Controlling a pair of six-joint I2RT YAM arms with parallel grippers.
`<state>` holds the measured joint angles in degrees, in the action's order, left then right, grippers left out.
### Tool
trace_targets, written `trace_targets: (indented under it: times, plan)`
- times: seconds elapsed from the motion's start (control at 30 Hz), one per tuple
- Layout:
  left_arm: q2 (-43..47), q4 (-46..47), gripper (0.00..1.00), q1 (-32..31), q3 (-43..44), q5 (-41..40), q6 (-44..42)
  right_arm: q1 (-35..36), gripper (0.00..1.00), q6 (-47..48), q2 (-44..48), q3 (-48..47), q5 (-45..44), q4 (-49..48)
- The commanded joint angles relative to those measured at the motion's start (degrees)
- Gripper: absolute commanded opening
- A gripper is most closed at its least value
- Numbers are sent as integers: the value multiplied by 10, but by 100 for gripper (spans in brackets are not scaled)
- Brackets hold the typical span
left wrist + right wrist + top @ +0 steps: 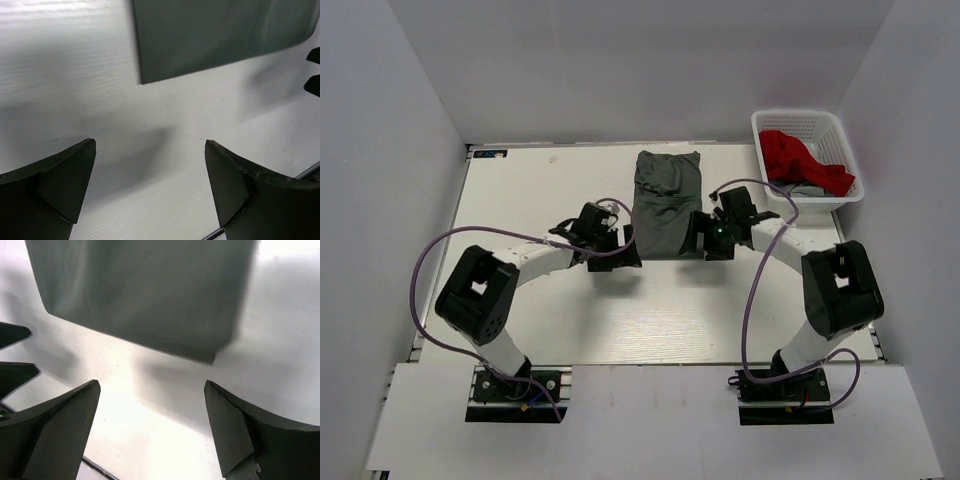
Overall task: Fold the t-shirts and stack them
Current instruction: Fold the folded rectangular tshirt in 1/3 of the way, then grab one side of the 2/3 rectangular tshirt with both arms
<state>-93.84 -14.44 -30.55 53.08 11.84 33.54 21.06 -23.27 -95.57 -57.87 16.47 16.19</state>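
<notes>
Olive-grey t-shirt (667,200) lies flat mid-tabletop (540,190), already a narrow folded strip, long axis running near to far.

Left claw (150,145) sits just off the strip's near-left corner, fingers spread, empty. Right claw (151,384) sits just off its near-right corner, likewise spread, holding nothing.

Cloth judged light and limp, prone to sag and to slide on the smooth surface. Best taken by pinching both near corners through all layers together, so the fold lifts evenly.

Red t-shirt (803,160) is heaped in a white lattice basket (770,120) well to the strip's right, far side; something grey under it, unclear. Purple cables (450,245) loop behind each claw, off the strip. Nothing lies between claws and cloth.
</notes>
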Motion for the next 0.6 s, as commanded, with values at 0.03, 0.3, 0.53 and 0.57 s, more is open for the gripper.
trace_targets:
  times: [0.03, 0.3, 0.53, 0.57]
  plan:
    - [-21, 29, 100, -26, 28, 7, 4, -7, 90, -57, 50, 37, -21, -43]
    - [-101, -15, 74, -31, 98, -69, -2, -20, 89, -88, 14, 54, -13, -74]
    - [-150, -15, 36, -31, 127, -51, -8, -26, 72, -92, -22, 52, -10, -94]
    - [-157, -15, 33, -31, 127, -45, -13, -26, 71, -92, -23, 50, -7, -94]
